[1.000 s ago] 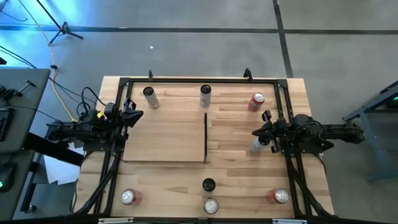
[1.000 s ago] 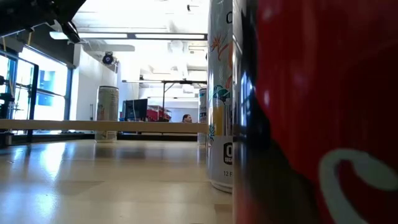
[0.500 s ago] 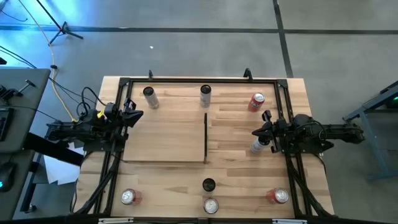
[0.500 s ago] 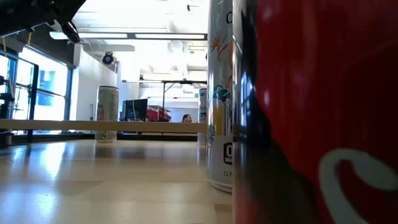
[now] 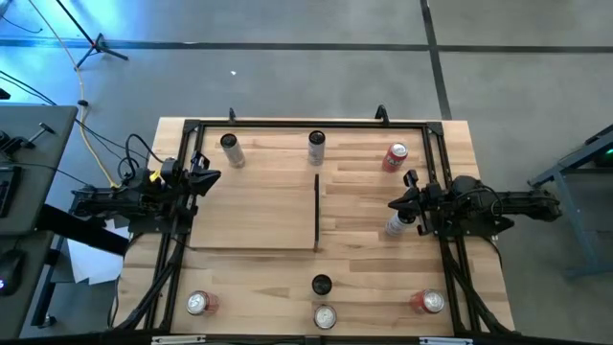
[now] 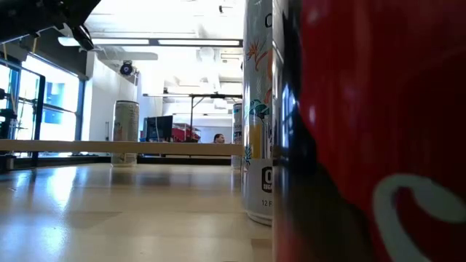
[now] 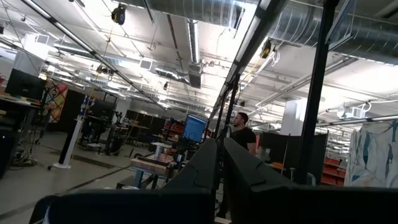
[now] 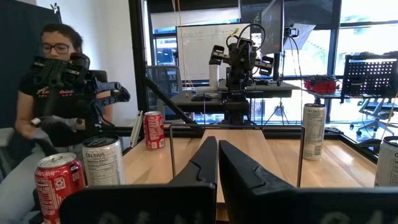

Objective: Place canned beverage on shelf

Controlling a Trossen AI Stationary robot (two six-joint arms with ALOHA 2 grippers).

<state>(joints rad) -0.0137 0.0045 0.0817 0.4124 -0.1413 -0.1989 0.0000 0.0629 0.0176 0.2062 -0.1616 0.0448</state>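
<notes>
From above, my wooden table [image 5: 460, 144] sits on a grey floor [image 5: 287, 77]. At ten o'clock, a tripod's feet [image 5: 96, 46] stand on that floor, and a yellow cable [image 5: 84, 125] trails from there toward nine. At eight o'clock, white papers [image 5: 81, 259] lie beside a grey desk [image 5: 38, 144]. Beyond the table, a person in a dark top [image 8: 28, 93] sits near a whiteboard [image 8: 205, 50]. Elsewhere, another person [image 7: 239, 134] stands by a blue monitor [image 7: 194, 127] under ceiling ducts [image 7: 193, 9].

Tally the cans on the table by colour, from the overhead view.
Red cans: 3
Silver or white cans: 4
Dark can: 1
Total: 8
</notes>
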